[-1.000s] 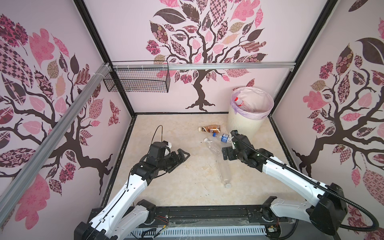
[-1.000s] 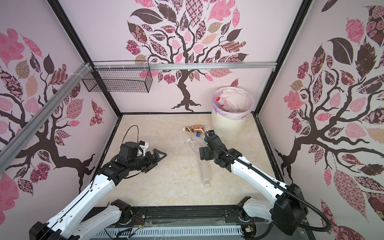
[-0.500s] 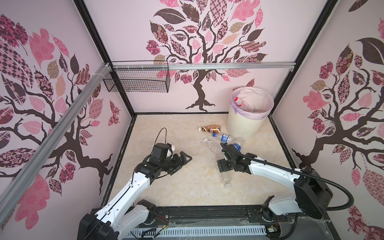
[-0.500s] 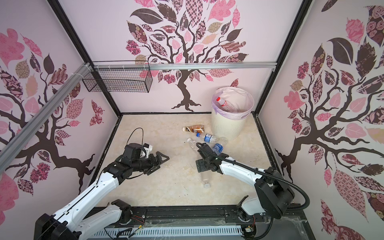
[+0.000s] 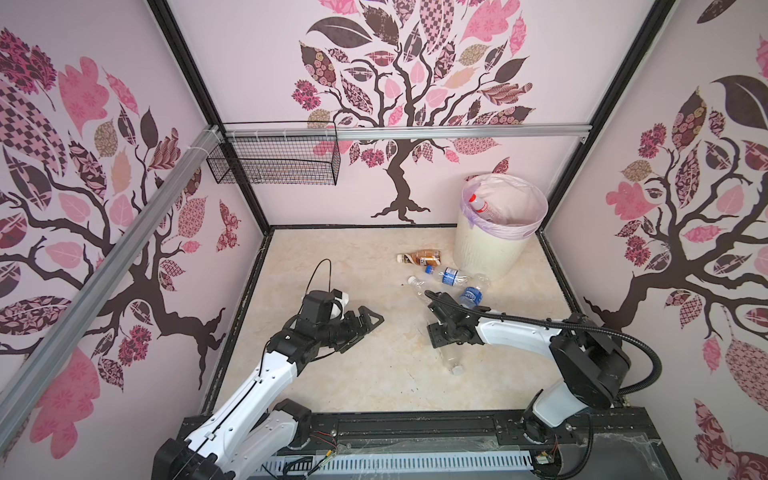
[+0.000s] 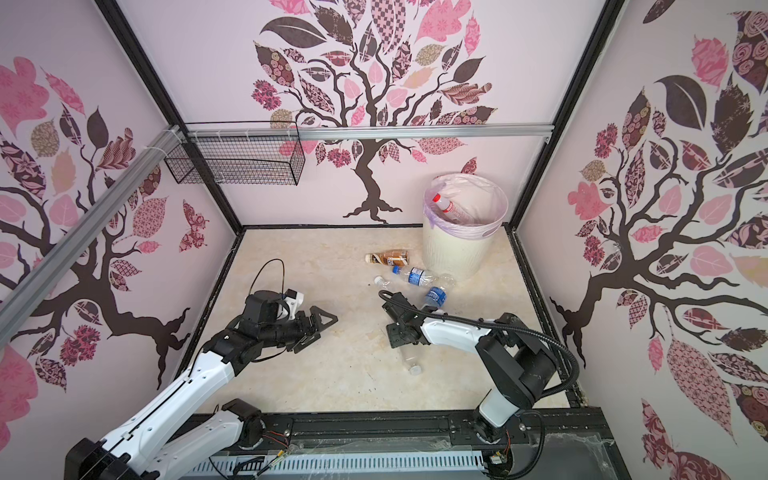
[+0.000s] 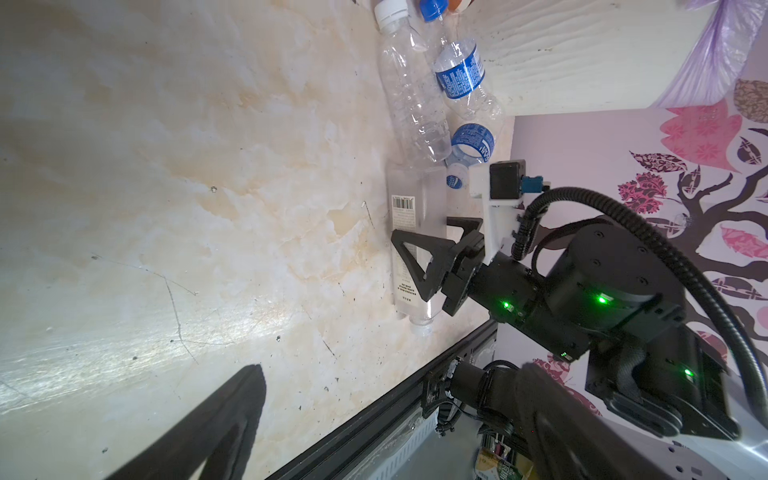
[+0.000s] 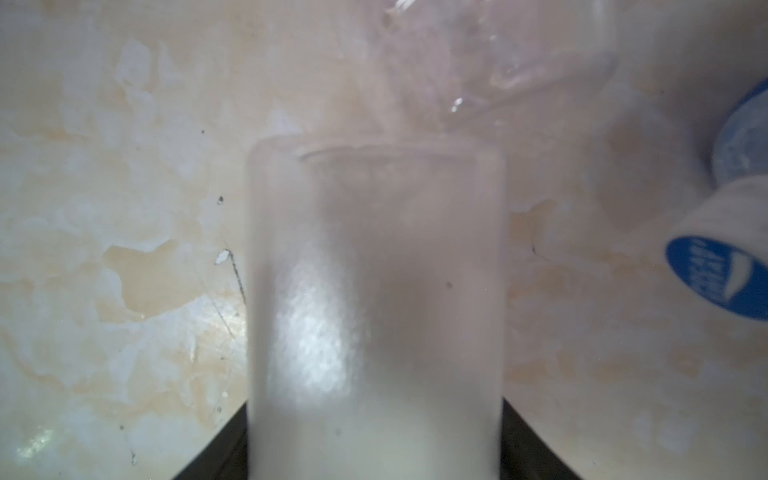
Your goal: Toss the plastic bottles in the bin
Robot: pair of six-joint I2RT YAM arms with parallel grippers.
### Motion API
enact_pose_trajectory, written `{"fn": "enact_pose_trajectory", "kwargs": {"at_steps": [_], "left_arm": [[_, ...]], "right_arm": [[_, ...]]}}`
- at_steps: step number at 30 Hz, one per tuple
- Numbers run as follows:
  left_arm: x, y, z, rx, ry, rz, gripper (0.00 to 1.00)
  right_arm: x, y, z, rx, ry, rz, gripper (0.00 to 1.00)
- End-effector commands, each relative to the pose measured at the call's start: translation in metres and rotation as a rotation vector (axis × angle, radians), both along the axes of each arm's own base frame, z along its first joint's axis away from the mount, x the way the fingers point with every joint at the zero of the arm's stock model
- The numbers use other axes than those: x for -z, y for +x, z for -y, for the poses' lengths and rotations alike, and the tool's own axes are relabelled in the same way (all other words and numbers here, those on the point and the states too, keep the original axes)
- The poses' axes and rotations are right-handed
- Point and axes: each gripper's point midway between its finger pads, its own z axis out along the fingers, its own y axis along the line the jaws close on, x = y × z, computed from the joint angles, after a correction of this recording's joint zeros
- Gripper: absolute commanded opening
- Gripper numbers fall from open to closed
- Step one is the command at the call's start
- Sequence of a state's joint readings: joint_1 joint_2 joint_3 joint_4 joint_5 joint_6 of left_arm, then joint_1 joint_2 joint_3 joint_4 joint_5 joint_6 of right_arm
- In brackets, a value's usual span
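A: What is new on the right side?
B: The right gripper point(image 7: 422, 228) has dropped from the cluster by the bin point(image 5: 486, 253) onto the frosted bottle point(image 7: 415, 195); its jaws have narrowed and now stand astride the body, one finger on each side; whether they already pinch it, I cannot tell
A: And where does that bottle lie?
B: Flat on the floor point(image 5: 374, 386), at about four o'clock from the floor's centre in both top views, cap toward six; the bin stands at one o'clock in the far corner, well apart from it
A: What does that mean for the job?
B: I judge a pick is under way, with no lift yet; one red-capped bottle point(image 5: 482, 206) is in the bin, while a brown-gold bottle point(image 5: 424, 258), blue-labelled bottles point(image 5: 451, 276) and a clear bottle point(image 5: 419, 286) wait on the floor beside it
A: The arms?
B: The right forearm lies low and nearly level, elbow folded at four o'clock, wrist tipped down; the left gripper point(image 5: 365, 332) hangs wide apart and empty near eight o'clock, rolled on its side, fingers toward three
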State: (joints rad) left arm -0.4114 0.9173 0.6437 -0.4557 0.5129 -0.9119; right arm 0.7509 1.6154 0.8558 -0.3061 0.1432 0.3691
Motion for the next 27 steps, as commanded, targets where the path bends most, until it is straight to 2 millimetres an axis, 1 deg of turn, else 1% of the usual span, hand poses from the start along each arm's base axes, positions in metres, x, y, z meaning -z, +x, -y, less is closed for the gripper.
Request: {"fn": "enact_pose_trajectory", "kwargs": {"at_steps": [1,4,7,11,15,18,20,24,27], "left_arm": [[0.009,-0.004,0.0,0.021,-0.013,-0.01,0.98],[0.011,-0.003,0.001,0.03,-0.032,-0.023,0.98],[0.01,0.001,-0.005,0.016,-0.051,-0.034,0.98],[0.014,0.009,-0.018,-0.029,-0.065,-0.056,0.98],[0.02,0.009,-0.021,-0.044,-0.068,-0.095,0.98],[0.024,0.009,-0.023,-0.055,-0.059,-0.108,0.98],[0.026,0.011,-0.026,-0.067,-0.056,-0.12,0.98],[0.032,0.017,-0.048,-0.13,-0.077,-0.155,0.98],[0.03,0.027,-0.063,-0.17,-0.1,-0.153,0.98]], "right_arm": [[0.001,0.005,-0.007,0.013,-0.01,0.005,0.59],[0.0,0.007,-0.008,0.02,-0.016,0.018,0.54],[-0.003,0.01,-0.012,0.019,-0.007,0.021,0.51],[-0.015,0.016,-0.033,-0.002,0.061,0.021,0.5],[-0.03,0.026,-0.06,-0.023,0.124,0.019,0.48],[-0.034,0.034,-0.078,-0.041,0.143,0.014,0.48],[-0.036,0.042,-0.087,-0.044,0.148,0.021,0.48],[-0.032,0.057,-0.103,-0.058,0.145,0.024,0.48],[-0.028,0.068,-0.114,-0.073,0.141,0.025,0.48]]}}
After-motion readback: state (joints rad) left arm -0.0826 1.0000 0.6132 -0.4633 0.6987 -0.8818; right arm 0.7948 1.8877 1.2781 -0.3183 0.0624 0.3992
